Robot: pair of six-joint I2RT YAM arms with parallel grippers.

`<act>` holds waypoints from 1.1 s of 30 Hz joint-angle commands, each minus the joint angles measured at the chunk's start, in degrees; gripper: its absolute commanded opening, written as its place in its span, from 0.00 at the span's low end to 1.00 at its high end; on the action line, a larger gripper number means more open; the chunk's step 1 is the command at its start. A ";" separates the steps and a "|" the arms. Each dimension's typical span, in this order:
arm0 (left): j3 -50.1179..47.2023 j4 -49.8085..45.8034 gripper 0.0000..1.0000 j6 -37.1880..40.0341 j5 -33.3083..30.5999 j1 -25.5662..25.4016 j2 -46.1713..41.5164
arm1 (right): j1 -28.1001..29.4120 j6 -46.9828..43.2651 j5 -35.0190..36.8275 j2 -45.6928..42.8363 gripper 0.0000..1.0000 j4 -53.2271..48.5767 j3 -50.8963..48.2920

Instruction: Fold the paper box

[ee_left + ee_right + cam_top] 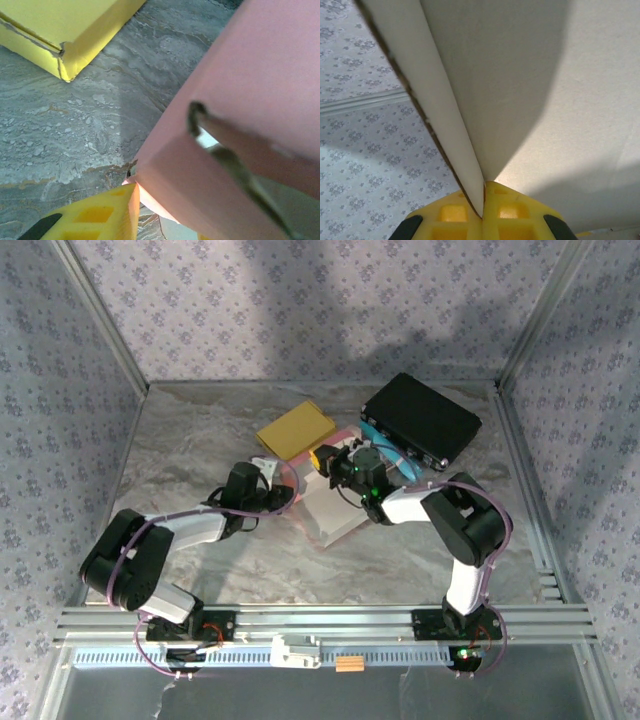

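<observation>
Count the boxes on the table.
3: yellow box at the back, black box right of it, pink box in front. A partly hidden blue thing may be another.

From above, the right arm [400, 505] hides part of the pink paper box [335, 520]; the yellow box [65, 25] is fully in view.

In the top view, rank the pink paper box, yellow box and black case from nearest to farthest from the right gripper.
1. pink paper box: held in the right gripper, table centre.
2. yellow box: just beyond, to the left.
3. black case: back right.
</observation>
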 commanded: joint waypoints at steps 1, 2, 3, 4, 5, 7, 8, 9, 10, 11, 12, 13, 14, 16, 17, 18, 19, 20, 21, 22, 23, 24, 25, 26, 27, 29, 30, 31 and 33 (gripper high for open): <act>-0.07 3.58 0.35 -3.16 -2.96 -1.13 0.60 | 2.08 -0.51 3.21 -0.38 0.00 4.99 -1.84; 0.20 3.17 0.35 -3.38 -4.10 -1.50 0.65 | 2.39 -0.37 3.71 -0.05 0.00 5.46 -2.16; 0.41 3.11 0.35 -3.55 -4.90 -1.77 0.87 | 2.67 0.09 4.06 0.54 0.00 6.41 -2.33; 0.55 2.93 0.35 -3.91 -5.54 -1.86 1.16 | 2.91 0.62 4.68 1.17 0.00 7.53 -2.52; 0.67 3.13 0.35 -4.33 -5.90 -1.88 1.69 | 3.19 1.22 5.38 1.74 0.00 8.81 -2.75; 0.93 3.41 0.35 -5.08 -6.49 -2.05 2.26 | 3.47 1.73 6.30 2.06 0.00 9.23 -2.72; 1.02 3.62 0.35 -5.34 -6.79 -2.35 2.46 | 3.58 1.90 6.70 2.04 0.00 8.82 -2.63; 1.33 3.29 0.35 -5.63 -7.56 -2.75 2.54 | 3.58 2.13 7.10 2.15 0.00 8.77 -2.57; 1.60 3.03 0.35 -5.82 -8.33 -3.13 2.41 | 3.59 2.50 7.75 2.32 0.00 8.69 -2.64; 1.70 3.04 0.35 -6.30 -9.23 -3.41 2.41 | 3.62 3.05 8.57 2.30 0.00 8.44 -2.71; 1.74 3.53 0.35 -6.75 -9.67 -3.63 2.63 | 3.68 3.44 9.39 2.30 0.00 8.31 -2.72; 1.89 3.66 0.34 -7.18 -10.08 -3.72 2.83 | 3.72 3.51 9.82 2.37 0.00 8.21 -2.70; 2.04 3.93 0.34 -7.64 -10.50 -3.84 3.14 | 3.67 3.75 10.00 2.51 0.00 8.18 -2.50; 2.46 4.12 0.33 -8.35 -11.13 -4.03 3.77 | 3.69 4.45 10.56 2.78 0.00 8.13 -2.23; 2.62 4.50 0.33 -8.79 -11.54 -4.02 4.07 | 3.90 4.80 10.85 2.75 0.00 8.07 -2.19; 2.69 4.70 0.32 -9.26 -12.03 -4.15 4.22 | 4.06 5.06 11.48 2.59 0.00 7.60 -2.19; 2.80 4.74 0.31 -9.50 -12.48 -4.32 4.36 | 4.18 5.32 12.03 2.22 0.00 6.86 -2.36; 3.11 4.65 0.29 -9.87 -12.94 -4.54 4.46 | 4.30 5.56 12.78 1.75 0.00 5.81 -2.58; 3.34 4.57 0.28 -10.09 -13.51 -4.73 4.67 | 4.59 5.83 13.78 1.29 0.00 4.79 -2.79; 3.64 4.71 0.28 -10.25 -13.97 -4.96 4.84 | 4.78 6.25 14.60 1.02 0.00 4.14 -2.98; 3.92 4.59 0.27 -10.36 -14.52 -5.21 5.02 | 4.93 6.77 15.34 0.81 0.00 3.55 -2.98; 4.23 4.53 0.26 -10.49 -15.10 -5.47 5.24 | 5.11 7.46 15.86 0.72 0.00 2.83 -2.90; 4.58 4.28 0.25 -10.56 -15.38 -5.61 5.50 | 5.33 8.03 16.32 0.56 0.00 2.05 -2.85; 4.89 3.97 0.24 -10.74 -15.91 -5.82 5.77 | 5.51 8.69 16.53 0.33 0.00 0.69 -2.55; 5.13 3.94 0.24 -10.99 -16.27 -5.84 6.11 | 5.70 8.96 16.90 0.05 0.00 -0.48 -2.21; 5.76 3.86 0.23 -11.13 -16.82 -6.17 6.58 | 6.00 9.46 17.20 -0.31 0.00 -2.63 -1.61; 6.21 3.46 0.23 -11.18 -17.23 -6.40 6.82 | 6.26 9.72 17.67 -0.42 0.00 -3.22 -1.54; 6.77 2.74 0.22 -11.13 -17.77 -6.59 6.96 | 6.49 9.96 17.96 -0.51 0.00 -3.65 -1.56; 7.77 1.82 0.22 -11.16 -18.88 -6.98 7.25 | 6.89 10.47 18.09 -0.60 0.00 -4.49 -1.22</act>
